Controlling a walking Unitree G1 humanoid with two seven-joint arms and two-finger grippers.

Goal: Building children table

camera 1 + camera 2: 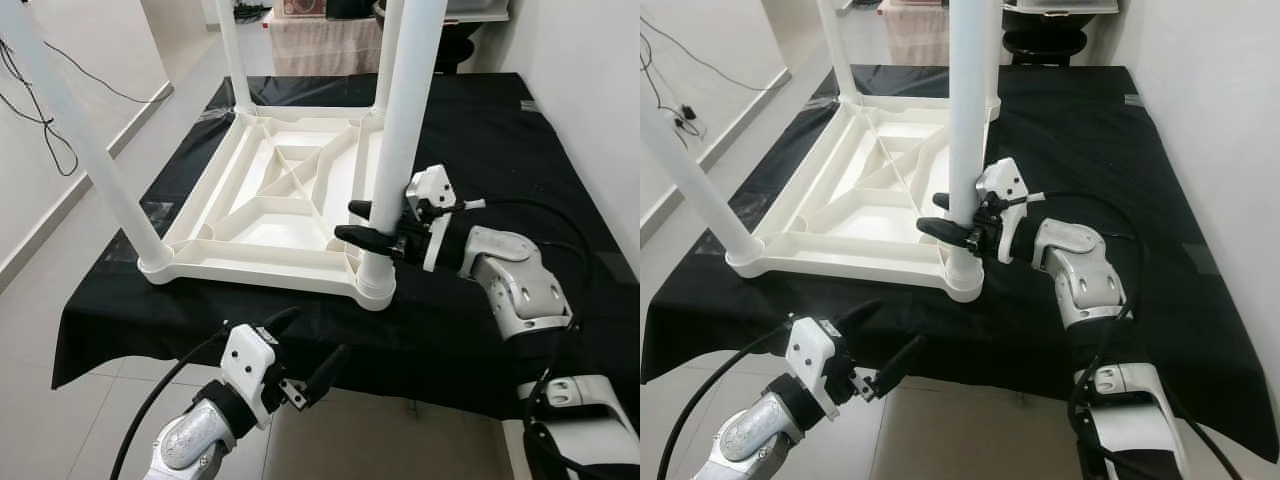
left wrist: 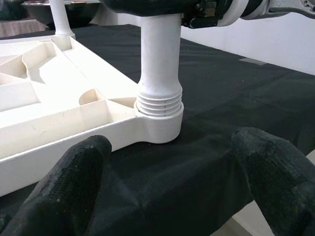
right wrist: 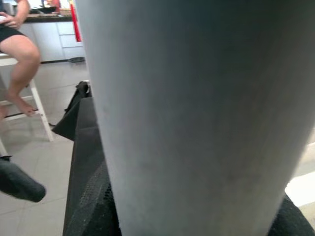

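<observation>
left eye view shows the right gripper clamped around the near right leg, low on it, just above the corner socket — likely to turn or steady it while the thread seats. the upside-down table top lies on the black cloth, so the sockets face up. the left gripper hangs open beside that corner, holding nothing. leg tops are cut off — i cannot judge how deep the thread sits.

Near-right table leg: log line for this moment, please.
white plastic table leg: upright in corner socket | right gripper: clamped on leg | left gripper: open, off black cloth edge | white tabletop: upside down
</observation>
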